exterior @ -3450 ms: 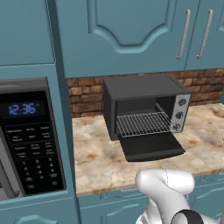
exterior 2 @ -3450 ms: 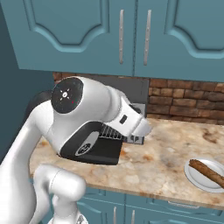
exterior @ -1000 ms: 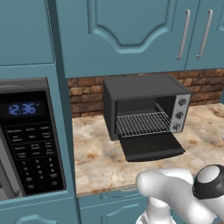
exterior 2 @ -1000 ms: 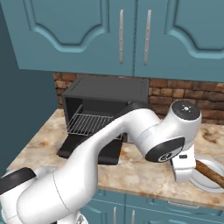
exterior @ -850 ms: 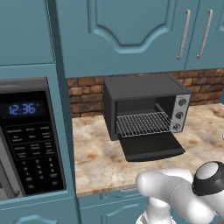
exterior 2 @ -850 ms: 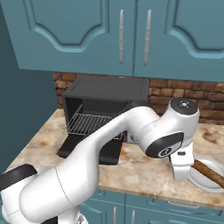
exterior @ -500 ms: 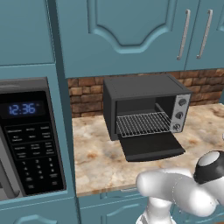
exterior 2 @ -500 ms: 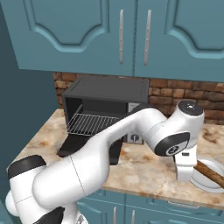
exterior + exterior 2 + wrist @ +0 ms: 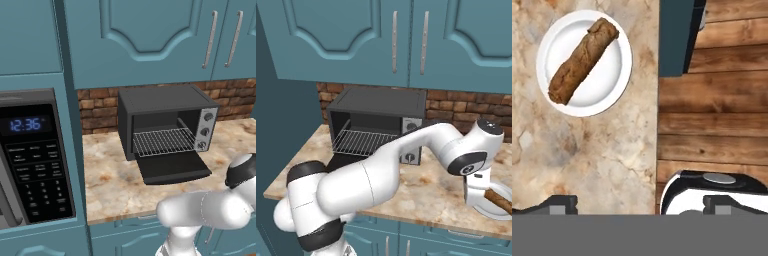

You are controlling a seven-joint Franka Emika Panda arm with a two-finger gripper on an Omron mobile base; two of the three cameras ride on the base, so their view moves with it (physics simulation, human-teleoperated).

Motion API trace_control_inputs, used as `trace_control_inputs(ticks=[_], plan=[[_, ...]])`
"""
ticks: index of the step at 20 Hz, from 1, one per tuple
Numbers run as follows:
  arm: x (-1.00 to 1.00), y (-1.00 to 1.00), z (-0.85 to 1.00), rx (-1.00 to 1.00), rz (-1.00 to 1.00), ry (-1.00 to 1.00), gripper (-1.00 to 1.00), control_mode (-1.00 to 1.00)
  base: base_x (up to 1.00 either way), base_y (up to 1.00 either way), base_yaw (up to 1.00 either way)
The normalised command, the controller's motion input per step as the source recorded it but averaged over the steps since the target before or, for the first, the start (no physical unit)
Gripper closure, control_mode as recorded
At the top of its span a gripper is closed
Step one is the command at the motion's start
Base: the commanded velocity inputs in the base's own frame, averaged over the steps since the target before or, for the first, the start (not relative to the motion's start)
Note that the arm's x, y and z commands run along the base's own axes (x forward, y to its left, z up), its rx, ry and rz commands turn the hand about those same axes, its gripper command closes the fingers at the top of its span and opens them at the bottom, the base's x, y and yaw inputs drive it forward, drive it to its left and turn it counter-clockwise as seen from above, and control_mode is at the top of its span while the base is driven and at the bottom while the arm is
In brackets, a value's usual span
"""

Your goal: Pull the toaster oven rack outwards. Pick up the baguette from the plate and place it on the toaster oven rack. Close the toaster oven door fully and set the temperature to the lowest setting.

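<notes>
The toaster oven (image 9: 165, 127) stands on the counter with its toaster oven door (image 9: 172, 167) folded down flat. The toaster oven rack (image 9: 162, 141) lies inside the cavity, also seen as the rack (image 9: 363, 142) from the other side. Far to the oven's right, the baguette (image 9: 582, 54) lies slantwise on a white plate (image 9: 614, 85); one end of the baguette (image 9: 500, 200) shows beside my hand. My gripper (image 9: 643, 204) is open and empty, hanging above the counter's front edge. The plate lies ahead of it and to the left in the hand view.
A black microwave (image 9: 35, 160) is built in left of the counter. Three knobs (image 9: 205, 131) run down the oven's silver panel. Blue wall cabinets (image 9: 406, 35) hang above. Beyond the counter edge is wooden floor (image 9: 712, 125). My arm (image 9: 421, 150) crosses in front of the oven.
The arm has swung right, away from the oven front, and the hand now hangs by the plate. Oven, door and rack are unchanged.
</notes>
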Motion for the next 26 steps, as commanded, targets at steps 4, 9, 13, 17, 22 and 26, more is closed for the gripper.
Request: trace_control_inputs(ticks=[4,9,13,17,22,26], plan=[[0.18,-0.2,-0.16,0.01,-0.13,0.01,-1.0,-1.0,0.0,0.0,0.0],[0.22,-0.05,-0.22,0.0,-0.18,0.0,-1.0,-1.0,0.0,0.0,0.0],[0.25,-0.01,-0.23,0.0,-0.18,0.01,-1.0,-1.0,0.0,0.0,0.0],[0.28,-0.04,-0.28,0.0,-0.13,0.06,-1.0,-1.0,0.0,0.0,0.0],[0.28,-0.07,-0.3,0.0,-0.05,0.07,-1.0,-1.0,0.0,0.0,0.0],[0.26,-0.2,-0.28,0.0,0.0,0.05,-1.0,-1.0,0.0,0.0,0.0]])
